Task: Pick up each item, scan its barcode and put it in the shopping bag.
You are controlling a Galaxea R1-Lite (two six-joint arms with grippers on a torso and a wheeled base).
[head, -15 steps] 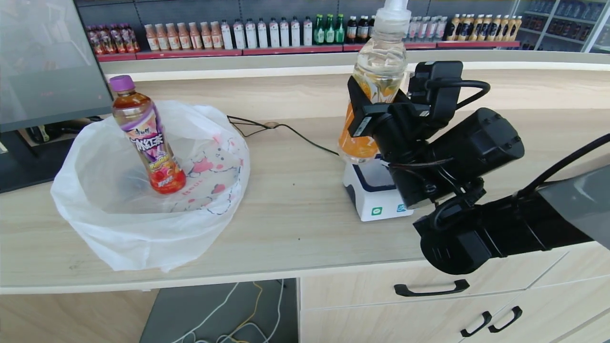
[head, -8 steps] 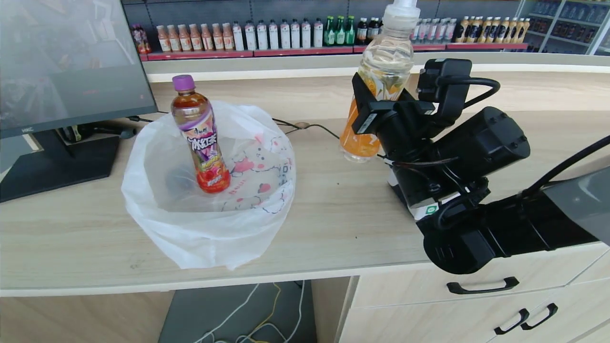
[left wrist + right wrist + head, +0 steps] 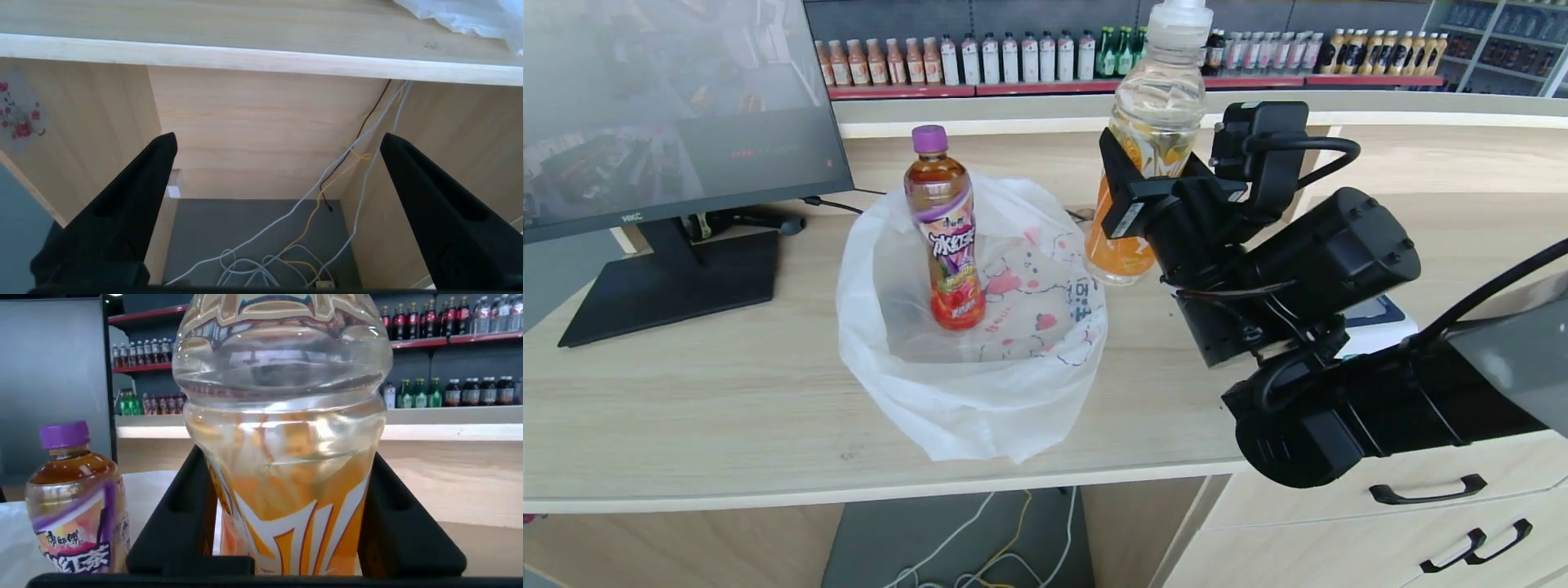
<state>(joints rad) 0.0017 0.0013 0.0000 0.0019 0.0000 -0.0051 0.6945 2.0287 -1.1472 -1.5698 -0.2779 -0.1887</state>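
My right gripper (image 3: 1147, 175) is shut on a clear bottle with an orange label and white cap (image 3: 1152, 139), held upright above the counter just right of the shopping bag. In the right wrist view the same orange-label bottle (image 3: 286, 457) sits between the dark fingers (image 3: 176, 514). The white plastic shopping bag (image 3: 980, 384) stands open on the counter, with a purple-capped tea bottle (image 3: 943, 229) upright inside it; that tea bottle (image 3: 73, 506) also appears beside the held one. My left gripper (image 3: 278, 212) hangs open below the counter edge, its fingers (image 3: 122, 204) wide apart over cables.
A monitor (image 3: 670, 106) on a black stand occupies the counter's left. The white barcode scanner (image 3: 1376, 322) peeks out behind my right arm. Shelves of bottles (image 3: 1013, 57) line the back wall. Drawers with black handles (image 3: 1425, 492) sit under the counter at right.
The head camera has swung left, shifting the whole scene right. My right gripper has carried the orange-label bottle off the scanner, closer to the bag's right rim.
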